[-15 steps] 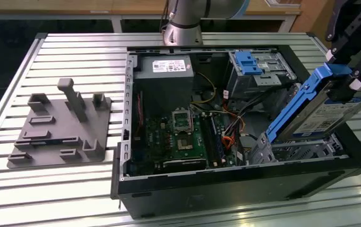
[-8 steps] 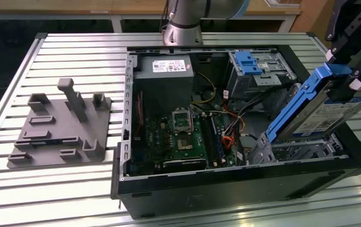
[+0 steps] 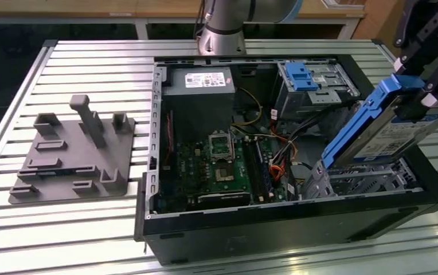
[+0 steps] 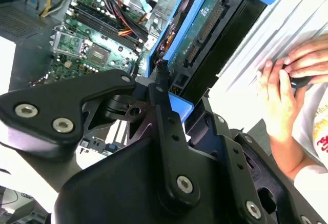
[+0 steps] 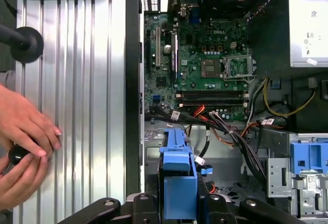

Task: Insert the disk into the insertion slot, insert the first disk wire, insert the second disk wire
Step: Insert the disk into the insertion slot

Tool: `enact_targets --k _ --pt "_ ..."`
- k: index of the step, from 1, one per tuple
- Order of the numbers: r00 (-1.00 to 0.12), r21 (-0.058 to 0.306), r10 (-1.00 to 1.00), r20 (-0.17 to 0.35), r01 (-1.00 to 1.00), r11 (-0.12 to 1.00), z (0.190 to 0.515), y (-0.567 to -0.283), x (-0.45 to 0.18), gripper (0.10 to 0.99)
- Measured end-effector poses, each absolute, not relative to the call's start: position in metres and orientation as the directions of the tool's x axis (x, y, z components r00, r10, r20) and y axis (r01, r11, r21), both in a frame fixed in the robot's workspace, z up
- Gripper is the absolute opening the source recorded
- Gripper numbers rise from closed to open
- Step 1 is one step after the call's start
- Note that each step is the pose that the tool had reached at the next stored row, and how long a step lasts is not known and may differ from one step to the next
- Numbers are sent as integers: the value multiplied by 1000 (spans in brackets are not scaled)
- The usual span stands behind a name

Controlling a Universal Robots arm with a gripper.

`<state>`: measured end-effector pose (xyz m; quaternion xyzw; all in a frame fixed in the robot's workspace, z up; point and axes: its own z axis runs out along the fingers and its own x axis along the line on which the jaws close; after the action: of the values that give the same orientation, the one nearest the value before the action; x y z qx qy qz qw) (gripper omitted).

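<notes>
Blue-railed, the disk was held tilted over the insertion slot in the exterior view, pinched by the gripper. Its circuit side was shown in the second wrist view, its blue end in the first wrist view. Disk insertion was judged in hand, with squaring to the slot called for.

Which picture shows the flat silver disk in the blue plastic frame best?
The exterior view: the flat silver-grey disk in its blue plastic frame shows almost whole, tilted, white label visible. In the second wrist view the disk shows circuit board and connectors; the first wrist view sees it end-on, blue frame foremost.
</notes>
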<state>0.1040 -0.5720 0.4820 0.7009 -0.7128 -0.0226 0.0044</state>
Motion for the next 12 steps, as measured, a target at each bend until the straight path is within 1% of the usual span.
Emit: enact_targets --k 5,12 --pt "-17 38 -999 -51 -999 15 482 -572 104 365" --pt "-17 34 -999 -51 -999 15 482 -572 104 365"
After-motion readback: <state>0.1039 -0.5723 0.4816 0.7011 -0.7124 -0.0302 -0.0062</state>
